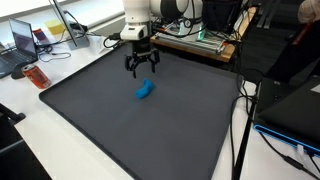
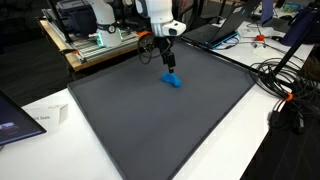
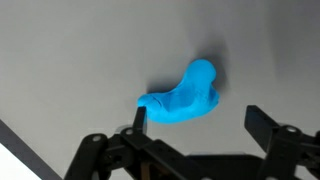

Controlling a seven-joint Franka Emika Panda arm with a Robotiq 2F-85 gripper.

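Observation:
A small bright blue, curved soft-looking object (image 1: 145, 91) lies on the dark grey mat (image 1: 110, 125), also seen as the blue object (image 2: 173, 80) on the mat (image 2: 150, 120). My gripper (image 1: 142, 70) hangs a little above it with its jaws spread and nothing between them; in an exterior view the gripper (image 2: 166, 62) sits just above and behind the object. In the wrist view the blue object (image 3: 182, 96) lies on grey mat just beyond the gripper (image 3: 196, 118), nearer the left fingertip (image 3: 140, 116) than the right one.
A metal frame with electronics (image 1: 195, 40) stands behind the mat. Laptops (image 1: 25, 42) and an orange item (image 1: 36, 76) sit on the white table beside it. Cables (image 2: 285, 85) run along the mat's edge. A white paper (image 2: 45, 118) lies near a corner.

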